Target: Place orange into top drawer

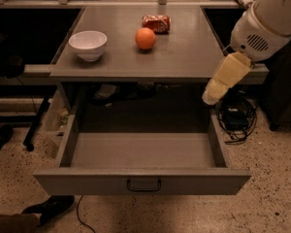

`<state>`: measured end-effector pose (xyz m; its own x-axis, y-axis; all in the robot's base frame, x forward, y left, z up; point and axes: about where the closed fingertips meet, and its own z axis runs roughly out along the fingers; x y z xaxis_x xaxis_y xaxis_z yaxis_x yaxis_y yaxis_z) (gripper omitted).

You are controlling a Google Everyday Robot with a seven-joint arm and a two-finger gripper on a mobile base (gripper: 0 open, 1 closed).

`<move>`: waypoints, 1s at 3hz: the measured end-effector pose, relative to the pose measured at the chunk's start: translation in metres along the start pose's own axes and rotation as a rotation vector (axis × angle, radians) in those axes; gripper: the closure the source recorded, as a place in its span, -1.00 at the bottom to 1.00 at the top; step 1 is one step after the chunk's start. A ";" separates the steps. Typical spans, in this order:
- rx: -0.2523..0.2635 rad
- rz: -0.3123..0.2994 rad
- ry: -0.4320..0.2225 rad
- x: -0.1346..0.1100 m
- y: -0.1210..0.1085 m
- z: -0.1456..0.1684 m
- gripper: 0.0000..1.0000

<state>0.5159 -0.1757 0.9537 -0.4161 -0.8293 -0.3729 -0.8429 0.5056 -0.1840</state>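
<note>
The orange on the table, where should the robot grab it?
Probably around its widest middle, coming down from above: the orange is a smooth ball with open tabletop at its sides, though the red can lies close behind. The gripper hangs by the tabletop's right edge.

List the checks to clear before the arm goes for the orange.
1. Is the top drawer pulled out? Ok: it is wide open below the tabletop.
2. Is there room in the drawer? Ok: its floor shows with nothing on it.
3. Is the orange reachable? Ok: it sits unheld on the tabletop.
4. Are its neighbours clear? The white bowl is well apart: ok. The red can lies close behind; whether it touches the orange: cannot tell.
5. Is the gripper at the orange? Not ok: it hangs by the table's front right corner, above the drawer's right side.
</note>
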 end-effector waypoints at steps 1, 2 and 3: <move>0.040 0.157 -0.094 -0.030 -0.020 0.027 -1.00; 0.073 0.208 -0.141 -0.041 -0.029 0.026 -1.00; 0.073 0.208 -0.141 -0.041 -0.029 0.026 -1.00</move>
<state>0.5664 -0.1507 0.9510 -0.5219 -0.6673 -0.5313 -0.7154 0.6817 -0.1535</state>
